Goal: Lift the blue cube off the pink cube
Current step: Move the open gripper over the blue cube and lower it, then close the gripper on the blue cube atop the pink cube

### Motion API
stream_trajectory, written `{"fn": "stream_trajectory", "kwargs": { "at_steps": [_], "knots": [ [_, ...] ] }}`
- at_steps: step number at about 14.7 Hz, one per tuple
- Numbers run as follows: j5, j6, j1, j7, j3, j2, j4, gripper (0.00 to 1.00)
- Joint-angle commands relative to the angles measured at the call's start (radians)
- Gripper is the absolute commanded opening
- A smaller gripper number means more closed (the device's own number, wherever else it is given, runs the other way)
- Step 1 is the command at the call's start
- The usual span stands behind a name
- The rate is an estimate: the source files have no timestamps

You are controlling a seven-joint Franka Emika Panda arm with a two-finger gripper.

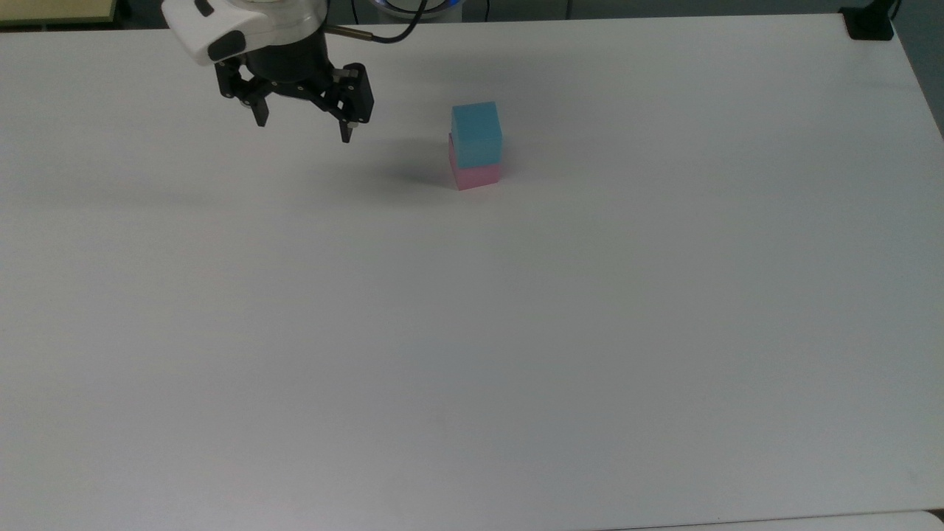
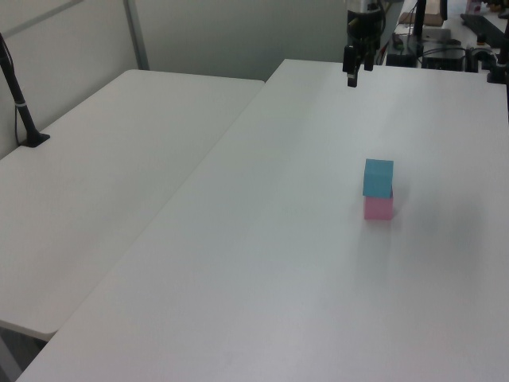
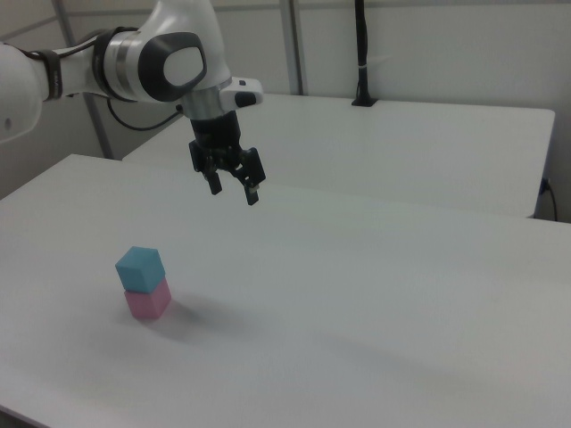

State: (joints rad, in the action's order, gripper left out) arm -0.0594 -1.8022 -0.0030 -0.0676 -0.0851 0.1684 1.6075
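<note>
The blue cube is a plain light cyan, the pink cube pale pink — both unpatterned. The table is white; the gripper black — its arm white and grey.
</note>
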Motion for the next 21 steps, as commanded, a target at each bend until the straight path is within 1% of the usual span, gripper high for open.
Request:
{"fn": "stream_trajectory", "kwargs": {
  "at_steps": [1,3,5,8,11,14,18,21],
  "knots": [
    [-0.014,0.0,0.046,0.005,-0.008,-0.03,0.017,1.0],
    [-0.011,0.0,0.069,0.006,-0.009,-0.073,0.06,1.0],
    [-0.007,0.0,0.102,0.008,-0.009,-0.096,0.098,1.0],
    [0.0,0.0,0.152,0.019,-0.007,-0.096,0.132,1.0],
    [0.007,-0.009,0.217,0.02,-0.005,-0.092,0.199,1.0],
    [0.007,-0.011,0.268,0.025,-0.004,-0.092,0.245,1.0],
    [0.007,-0.012,0.316,0.069,0.007,-0.081,0.297,1.0],
    [0.007,-0.012,0.327,0.074,0.008,-0.057,0.316,1.0]
  ]
}}
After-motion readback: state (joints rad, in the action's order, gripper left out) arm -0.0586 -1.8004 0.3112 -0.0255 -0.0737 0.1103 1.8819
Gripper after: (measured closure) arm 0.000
